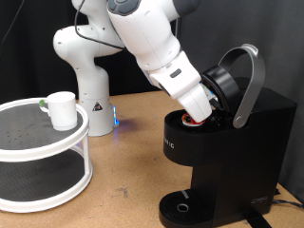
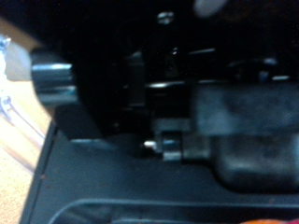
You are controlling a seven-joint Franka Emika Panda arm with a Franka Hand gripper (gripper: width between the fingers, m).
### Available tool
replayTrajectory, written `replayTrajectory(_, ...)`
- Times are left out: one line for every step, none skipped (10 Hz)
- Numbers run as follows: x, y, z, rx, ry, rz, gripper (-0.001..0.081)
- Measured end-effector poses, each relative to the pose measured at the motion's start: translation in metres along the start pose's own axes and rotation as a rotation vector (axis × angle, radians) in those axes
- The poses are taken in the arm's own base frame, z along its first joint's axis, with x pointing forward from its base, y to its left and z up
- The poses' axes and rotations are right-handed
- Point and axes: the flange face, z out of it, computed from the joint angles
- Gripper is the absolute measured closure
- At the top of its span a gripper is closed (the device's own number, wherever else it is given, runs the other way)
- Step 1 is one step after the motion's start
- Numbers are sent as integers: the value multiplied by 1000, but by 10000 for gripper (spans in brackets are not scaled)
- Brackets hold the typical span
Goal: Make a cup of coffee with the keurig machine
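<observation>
The keurig machine point(image 1: 233, 157) stands at the exterior view's right, black and boxy, with its grey handle band point(image 1: 250, 81) raised and the head open. My gripper point(image 1: 197, 115) reaches down into the open pod chamber. A small red-topped pod point(image 1: 193, 121) shows right at the fingertips, at the chamber's mouth. The fingers are hidden by the hand, so the grip on the pod does not show. The white cup point(image 1: 62, 109) stands upright on the top tier of a white round shelf at the left, far from the gripper. The wrist view is dark and blurred, filled by the machine's black body point(image 2: 103, 121).
The white two-tier round shelf point(image 1: 47, 152) stands at the exterior view's left. The arm's white base point(image 1: 90, 95) is behind it. The machine's round drip tray point(image 1: 180, 207) is at the bottom, with nothing on it. Bare wooden table point(image 1: 128, 161) lies between shelf and machine.
</observation>
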Motion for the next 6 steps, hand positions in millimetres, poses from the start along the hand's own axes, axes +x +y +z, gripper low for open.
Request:
replayTrajectory(0,0,1,1,-5,-1,1)
replayTrajectory(-1,0,1,1,-6,-1,1)
replayTrajectory(-1,0,1,1,-7,0,1)
replayTrajectory(-1,0,1,1,-7,0,1)
replayTrajectory(-1,0,1,1,-4,2,1)
replayTrajectory(0,0,1,-1,24,0,1)
